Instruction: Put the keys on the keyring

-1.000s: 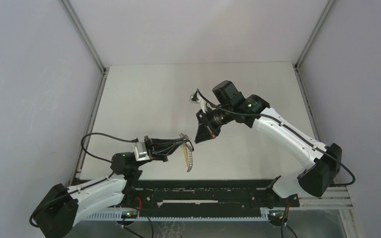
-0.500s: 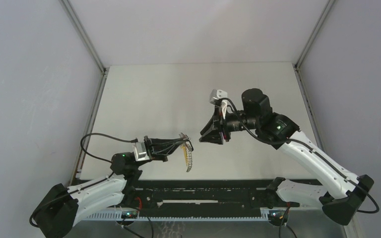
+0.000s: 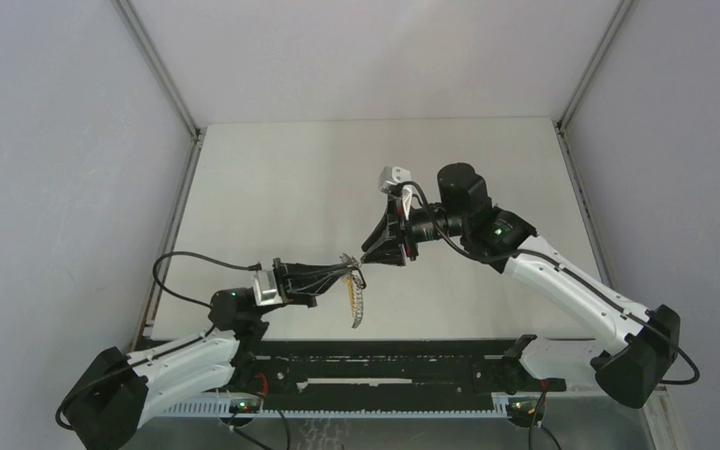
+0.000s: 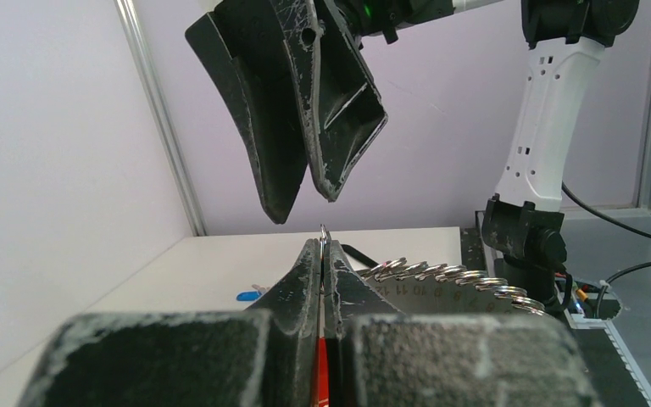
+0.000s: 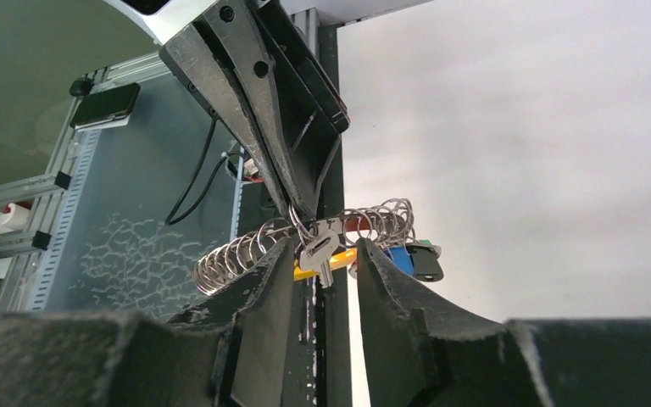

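My left gripper (image 3: 356, 275) is shut on the keyring (image 3: 357, 305), a string of small metal rings hanging below its tips. One thin ring (image 4: 324, 233) pokes up between the shut fingers. In the right wrist view a silver key (image 5: 322, 248) hangs from that ring, with blue (image 5: 400, 259) and black (image 5: 426, 264) key heads and a yellow piece (image 5: 341, 260) beside it. Close above the left tips my right gripper (image 3: 382, 253) stands open, its fingers either side of the silver key without touching it. Another blue key (image 4: 250, 295) lies on the table.
The white table (image 3: 291, 187) stretches behind both arms, with grey walls on three sides. A black rail (image 3: 384, 361) runs along the near edge between the arm bases. The row of rings (image 4: 441, 273) trails to the right of the left fingers over a numbered strip.
My right gripper has gone from shut to open, and its wrist has turned and swung back toward the left tips. The left gripper and keyring have stayed still.
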Motion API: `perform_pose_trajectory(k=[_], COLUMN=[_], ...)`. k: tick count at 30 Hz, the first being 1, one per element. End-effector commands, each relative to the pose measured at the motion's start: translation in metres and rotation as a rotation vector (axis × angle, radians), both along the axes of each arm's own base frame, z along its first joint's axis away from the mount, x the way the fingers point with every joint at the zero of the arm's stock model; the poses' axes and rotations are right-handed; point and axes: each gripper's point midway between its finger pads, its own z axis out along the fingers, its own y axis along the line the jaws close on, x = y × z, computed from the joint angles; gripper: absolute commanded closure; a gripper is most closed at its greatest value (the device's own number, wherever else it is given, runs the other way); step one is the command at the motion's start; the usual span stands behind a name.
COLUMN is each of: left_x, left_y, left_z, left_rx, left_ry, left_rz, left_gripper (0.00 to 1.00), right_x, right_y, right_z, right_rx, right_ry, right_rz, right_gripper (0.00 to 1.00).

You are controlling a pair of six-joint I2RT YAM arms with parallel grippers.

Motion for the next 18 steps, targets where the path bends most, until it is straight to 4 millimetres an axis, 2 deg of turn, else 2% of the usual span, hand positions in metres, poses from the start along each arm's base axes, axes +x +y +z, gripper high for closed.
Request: perform_pose_trajectory(k=[1,11,18], left_x=[-0.009,-0.008,-0.008], left_y=[0.005,0.005,0.006], left_z=[0.026,0.027,0.028], left_rx=[-0.069,-0.073,-0.075], left_ry=[-0.069,-0.067,-0.072], left_rz=[-0.015,-0.009,-0.008], left_gripper=[1.00,1.00,1.00], right_x=[-0.005,-0.017,-0.019], right_y=[0.006,0.010,0.013], right_z=[0.012,0.000,0.001], right_rx=[0.056,0.035,0.044], right_ry=[-0.022,0.028,0.046], right_rz=[0.070,0.140,0.163], right_gripper=[0.67,0.74,0.84])
